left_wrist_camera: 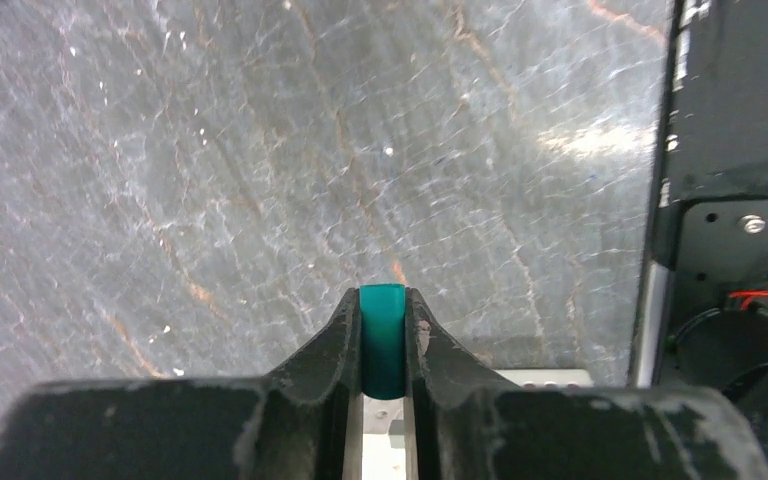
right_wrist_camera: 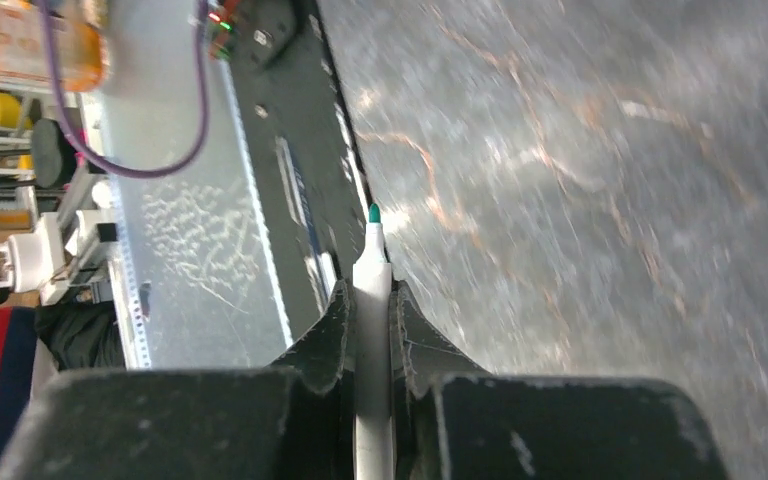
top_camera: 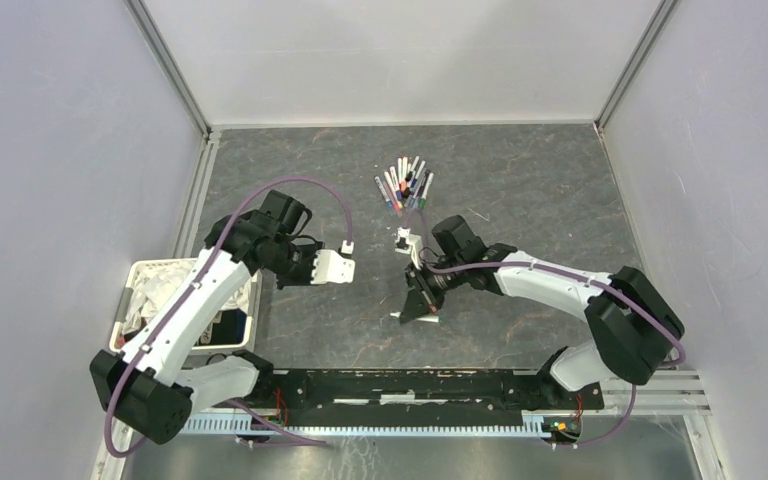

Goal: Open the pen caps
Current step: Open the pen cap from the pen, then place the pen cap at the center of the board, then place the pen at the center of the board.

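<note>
Between the fingers of my left gripper (left_wrist_camera: 382, 297) sits a teal pen cap (left_wrist_camera: 382, 335), held above the bare tabletop. Seen from above, the left gripper (top_camera: 337, 268) hangs left of the table's middle. My right gripper (right_wrist_camera: 370, 292) is shut on a pen (right_wrist_camera: 371, 262) with a white barrel and a bare green tip that points along the near rail. In the top view the right gripper (top_camera: 421, 303) is low over the table near the front. Several more pens (top_camera: 405, 185) with coloured caps lie fanned in a pile further back.
A white basket (top_camera: 138, 272) holding cloth-like items stands at the left edge beside the left arm. The black base rail (top_camera: 410, 385) runs along the near edge. Grey walls enclose the dark marbled table (top_camera: 520, 200) on three sides.
</note>
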`<state>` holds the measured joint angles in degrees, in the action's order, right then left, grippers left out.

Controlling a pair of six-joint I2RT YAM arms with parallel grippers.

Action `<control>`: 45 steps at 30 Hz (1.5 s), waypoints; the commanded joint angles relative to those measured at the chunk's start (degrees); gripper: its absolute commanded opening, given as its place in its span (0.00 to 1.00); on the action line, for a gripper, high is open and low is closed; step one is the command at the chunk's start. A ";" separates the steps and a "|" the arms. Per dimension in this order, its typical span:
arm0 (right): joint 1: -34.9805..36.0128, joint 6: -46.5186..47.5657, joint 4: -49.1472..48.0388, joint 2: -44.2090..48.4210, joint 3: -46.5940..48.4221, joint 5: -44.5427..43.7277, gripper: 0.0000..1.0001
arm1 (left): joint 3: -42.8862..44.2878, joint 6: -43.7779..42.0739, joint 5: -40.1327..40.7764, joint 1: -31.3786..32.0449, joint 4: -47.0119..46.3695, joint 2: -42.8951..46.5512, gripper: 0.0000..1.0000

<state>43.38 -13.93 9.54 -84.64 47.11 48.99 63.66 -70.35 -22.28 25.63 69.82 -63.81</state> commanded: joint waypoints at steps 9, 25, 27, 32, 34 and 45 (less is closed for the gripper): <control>-9.23 -0.17 5.22 13.18 -5.71 -36.52 0.00 | -5.94 17.42 3.97 -0.89 -27.08 -13.20 0.02; -12.93 -3.68 -11.90 15.01 -19.20 -63.85 0.00 | -5.93 38.20 12.35 -4.74 -45.45 -35.44 0.02; -13.08 -3.49 -13.95 14.57 -20.39 -64.51 0.00 | -8.23 38.89 13.05 -4.72 -47.44 -35.25 0.03; -13.14 -3.22 -15.81 11.35 -20.04 -64.49 0.00 | -10.29 39.85 13.19 -4.80 -48.06 -35.38 0.13; -13.17 -3.31 -16.22 10.67 -20.04 -64.67 0.00 | -10.79 39.73 12.86 -4.81 -47.70 -34.72 0.20; -14.45 -1.99 -19.21 6.11 -20.30 -63.72 0.01 | -7.16 37.16 8.13 -4.95 -37.65 -29.84 0.91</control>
<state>29.19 -16.47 -6.26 -76.90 26.81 -14.26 55.00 -32.60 -11.46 20.75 24.88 -95.94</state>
